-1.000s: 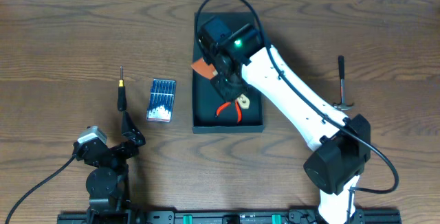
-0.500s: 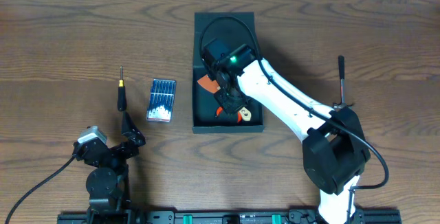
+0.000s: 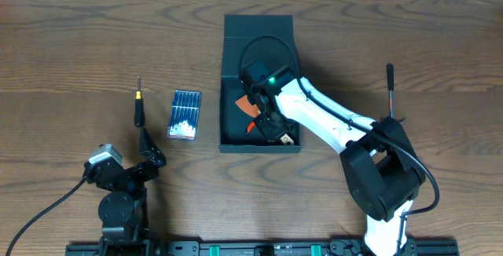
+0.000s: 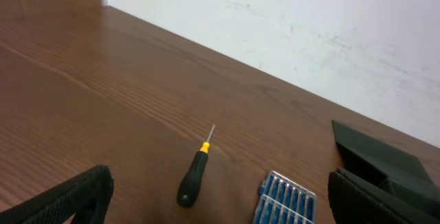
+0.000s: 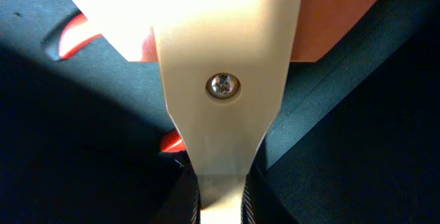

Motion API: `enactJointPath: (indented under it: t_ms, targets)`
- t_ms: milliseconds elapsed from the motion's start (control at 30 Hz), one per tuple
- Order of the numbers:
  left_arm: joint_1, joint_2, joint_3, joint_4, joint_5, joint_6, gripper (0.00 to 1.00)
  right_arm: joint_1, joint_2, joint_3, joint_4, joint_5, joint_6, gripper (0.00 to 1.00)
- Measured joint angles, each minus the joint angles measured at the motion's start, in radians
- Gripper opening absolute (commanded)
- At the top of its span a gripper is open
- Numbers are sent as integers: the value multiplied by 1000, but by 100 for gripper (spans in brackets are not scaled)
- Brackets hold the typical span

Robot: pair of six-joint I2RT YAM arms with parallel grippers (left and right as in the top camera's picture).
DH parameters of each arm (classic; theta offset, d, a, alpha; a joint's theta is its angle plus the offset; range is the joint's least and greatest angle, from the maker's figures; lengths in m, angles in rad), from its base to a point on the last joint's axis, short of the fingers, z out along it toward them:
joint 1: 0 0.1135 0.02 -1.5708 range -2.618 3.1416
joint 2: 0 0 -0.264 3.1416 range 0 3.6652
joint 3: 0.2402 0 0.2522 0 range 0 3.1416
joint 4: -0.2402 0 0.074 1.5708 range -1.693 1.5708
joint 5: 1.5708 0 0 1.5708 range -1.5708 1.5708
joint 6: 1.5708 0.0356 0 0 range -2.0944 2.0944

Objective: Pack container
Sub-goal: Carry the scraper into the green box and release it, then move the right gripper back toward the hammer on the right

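The container (image 3: 259, 148) is a dark green box that sits near the middle of the brown table (image 3: 71, 44), a little to the far side. Its lid (image 3: 258, 34) is open and lies flat on the far side. The right gripper (image 5: 220, 200) is down inside the box, by the near right corner. It is pinching the thin middle of a tan and orange tool (image 5: 223, 86), which has one small silver screw (image 5: 224, 86) in it. Under this tool lie pliers (image 3: 251, 127) with red handles, on the dark floor of the box. The white right arm (image 3: 330, 126) leans in over the near right edge of the box, and a green light (image 3: 271, 78) glows on it. Just left of the box is a small blue case (image 3: 185, 115) of bits. Any words on it are too small to read. Left of the case, close but not touching, lies a screwdriver (image 3: 139, 108) with a black handle and a yellow ring. The left gripper (image 3: 151, 150) sits near these two, at the near side of the table, with its fingers (image 4: 75, 196) spread wide and nothing between them. Well off to the right of the box lies a small hammer (image 3: 390, 95) by itself. There is lots of bare wood on the far left and the far right. A white wall (image 4: 309, 38) stands past the table's far edge.
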Motion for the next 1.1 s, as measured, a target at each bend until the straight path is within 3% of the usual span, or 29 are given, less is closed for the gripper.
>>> enactJointPath:
  t_ms: [33, 67, 167, 233, 500, 767, 900, 1100]
  targets:
    - [0, 0, 0, 0, 0, 0, 98, 0, 0, -1, 2, 0, 1, 32]
    - [0, 0, 0, 0, 0, 0, 99, 0, 0, -2, 4, 0, 6, 57]
    - [0, 0, 0, 0, 0, 0, 99, 0, 0, -2, 12, 0, 8, 79]
    - [0, 0, 0, 0, 0, 0, 99, 0, 0, -2, 14, -2, 14, 85]
    - [0, 0, 0, 0, 0, 0, 99, 0, 0, 77, -34, -13, 11, 88]
    - [0, 0, 0, 0, 0, 0, 98, -36, -2, 615, -249, 19, 45, 94]
    - [0, 0, 0, 0, 0, 0, 99, -142, -14, 812, -412, 92, 96, 95]
    - [0, 0, 0, 0, 0, 0, 99, -417, -32, 840, -559, 158, 142, 99]
